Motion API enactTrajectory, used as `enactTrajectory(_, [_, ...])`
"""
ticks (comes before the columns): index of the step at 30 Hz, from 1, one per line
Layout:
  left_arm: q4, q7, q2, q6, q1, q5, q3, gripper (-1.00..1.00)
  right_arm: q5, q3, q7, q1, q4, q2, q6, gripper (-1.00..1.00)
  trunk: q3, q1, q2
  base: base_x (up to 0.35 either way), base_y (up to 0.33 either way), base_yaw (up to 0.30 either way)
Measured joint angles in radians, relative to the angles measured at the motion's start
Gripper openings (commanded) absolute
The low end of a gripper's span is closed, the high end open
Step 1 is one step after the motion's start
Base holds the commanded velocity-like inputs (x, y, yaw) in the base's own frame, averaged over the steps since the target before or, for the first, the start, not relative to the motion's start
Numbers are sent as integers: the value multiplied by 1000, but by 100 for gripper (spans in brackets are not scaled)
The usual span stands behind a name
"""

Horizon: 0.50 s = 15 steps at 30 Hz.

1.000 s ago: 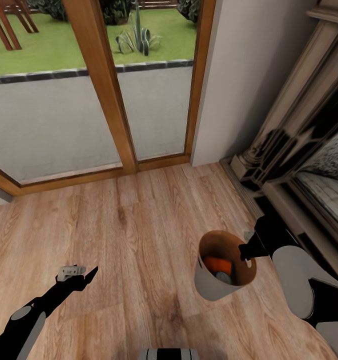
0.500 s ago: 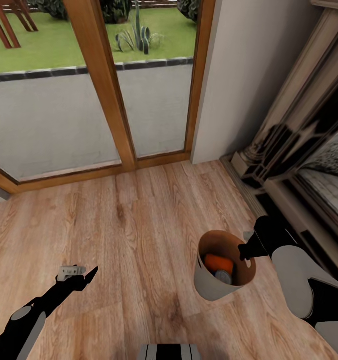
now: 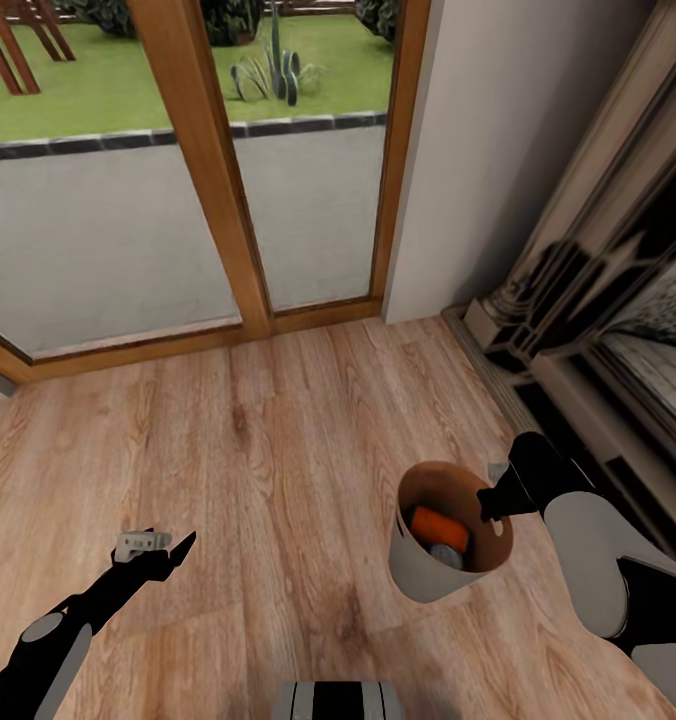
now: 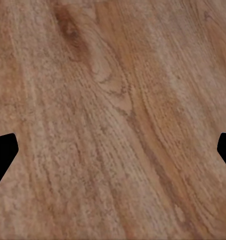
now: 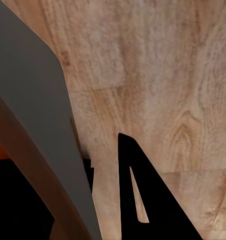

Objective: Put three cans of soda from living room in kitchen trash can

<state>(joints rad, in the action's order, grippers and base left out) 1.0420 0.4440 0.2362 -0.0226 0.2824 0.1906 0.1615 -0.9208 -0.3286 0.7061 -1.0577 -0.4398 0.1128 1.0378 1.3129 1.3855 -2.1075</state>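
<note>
One orange can point(image 3: 440, 528) is down inside the bin, lying on its side against the brown lining, with a grey metal top point(image 3: 443, 553) showing just beside it. Whether that grey disc belongs to the same can or to a second one, I can't make out from here, and I see no blue can at all. So my reading: at least one soda is in, the count of the others is uncertain, and the bin is nowhere near a kitchen yet, by the look of this room.

Closest to me, the left gripper point(image 4: 113, 150) hangs over bare wood floor point(image 3: 278, 450), fingers spread wide and holding nothing. Over on the other side, the right gripper point(image 3: 493, 500) sits right at the rim of the trash can point(image 3: 418, 575); in the right wrist view one dark finger point(image 5: 143, 200) lies outside the grey wall point(image 5: 37, 100), and I'd judge the rim is pinched between the fingers, though the inner one is lost in shadow.

That bin is a small grey cylinder, tilted, brown inside.

Beyond it, a pale fireplace surround point(image 3: 578, 270) runs along the right, and farthest off, wood-framed glass doors point(image 3: 208, 170) open onto paving and lawn.
</note>
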Motion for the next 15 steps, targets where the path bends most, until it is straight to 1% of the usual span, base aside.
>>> enactTrajectory(2, [0,0,0,0,0,0,0,100,0,0,0,0,0,0,0,-100,6,8,-14,0,0,0])
enactTrajectory(6, [-1,0,0,0,0,0,0,100,-2,0,0,0,0,0,0,-100,6,8,-14,0,0,0])
enactTrajectory(8, [-17,0,0,1,0,1,0,100,1,0,0,0,0,0,1,-100,6,8,-14,0,0,0])
enactTrajectory(15, [-40,0,0,2,1,2,0,100,-2,0,1,0,0,1,-1,-100,28,35,-63,0,0,0])
